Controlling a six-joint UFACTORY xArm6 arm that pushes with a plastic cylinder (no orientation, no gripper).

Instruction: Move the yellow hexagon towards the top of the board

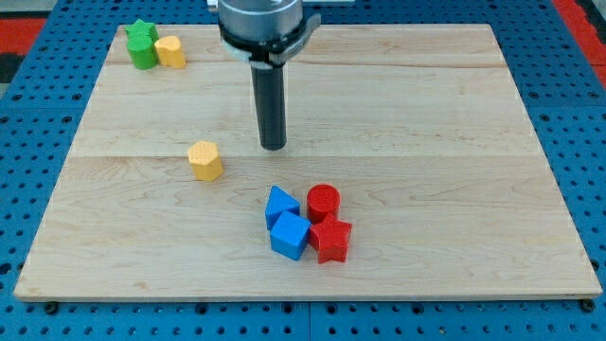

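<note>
A wooden board (454,114) seen from above. In its top-left corner, a green block (142,45) touches a yellow block (171,51). Left of centre sits the yellow hexagon (204,160), alone. Just to its right and slightly higher, the robot's tip (274,146) rests on the board, apart from the hexagon. There is no pincer, only a rod. Near the bottom edge, two blue blocks (284,223), a red cylinder (323,202) and a red block (331,240) cluster. The approach seems unfinished: the tip likely needs to get below the hexagon, then push upward.
</note>
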